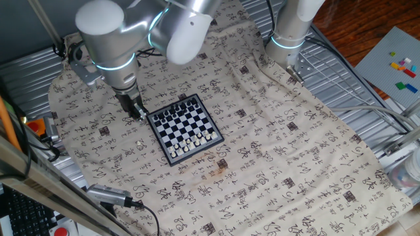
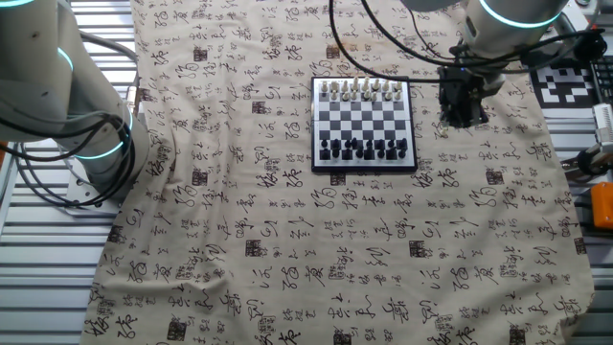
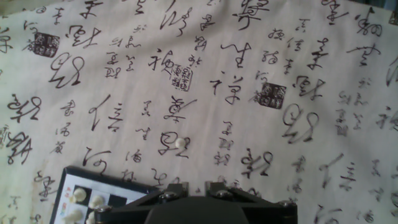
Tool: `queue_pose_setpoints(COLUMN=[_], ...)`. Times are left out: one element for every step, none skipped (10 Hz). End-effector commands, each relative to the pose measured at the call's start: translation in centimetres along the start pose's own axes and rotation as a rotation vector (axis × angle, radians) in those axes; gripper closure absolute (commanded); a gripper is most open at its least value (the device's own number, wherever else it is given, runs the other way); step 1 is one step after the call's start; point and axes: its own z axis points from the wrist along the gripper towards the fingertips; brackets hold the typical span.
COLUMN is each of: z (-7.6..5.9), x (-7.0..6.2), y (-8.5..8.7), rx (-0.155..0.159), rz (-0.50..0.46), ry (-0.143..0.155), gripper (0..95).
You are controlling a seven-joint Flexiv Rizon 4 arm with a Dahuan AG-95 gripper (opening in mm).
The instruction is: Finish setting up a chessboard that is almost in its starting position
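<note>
The chessboard (image 1: 185, 128) lies on the printed cloth, with white pieces along one edge and dark pieces along the other. It also shows in the other fixed view (image 2: 364, 123), and its corner shows in the hand view (image 3: 93, 196). A tiny white piece (image 3: 181, 144) lies loose on the cloth beside the board. My gripper (image 1: 136, 110) hangs low over the cloth just off the board's side, as the other fixed view (image 2: 458, 107) also shows. In the hand view the gripper (image 3: 197, 186) has a narrow gap with only cloth showing through it. The loose piece is a little ahead of the fingertips.
The cream cloth (image 1: 275, 151) with black characters covers the table and is wrinkled near its edges. A second arm's base (image 1: 289, 33) stands at the back. A grey plate with coloured bricks (image 1: 400, 65) sits at the far right. Cables run along the left side.
</note>
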Motion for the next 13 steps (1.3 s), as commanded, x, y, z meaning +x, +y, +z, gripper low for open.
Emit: queue_pose_setpoints(z=[1.0,1.6,1.7,2.3,3.2,3.9,4.5,5.2,5.5,6.1,6.3,6.7,7.1], x=[-1.0,-1.8,-2.0,-2.7,-3.2,-3.4,-3.6,-3.7,-3.8,-3.9,-4.0,-4.1,-4.1], y=[0.3,0.3,0.3,0.4,0.5,0.6,0.6,0.6,0.7,0.9,1.0,1.1,1.2], rx=[0.001,0.001,0.001,0.002,0.002,0.001,0.001,0.001,0.0,0.0,0.0,0.0,-0.002], rz=[0.006,0.006,0.006,0.008,0.011,0.013,0.016,0.019,0.023,0.028,0.029,0.029,0.034], ry=[0.0,-0.002,0.0,0.003,0.001,0.0,-0.001,-0.003,-0.002,-0.002,-0.002,-0.002,-0.002], gripper=[57.0,57.0,57.0,57.0,57.0,57.0,57.0,57.0,57.0,76.0,76.0,76.0,76.0])
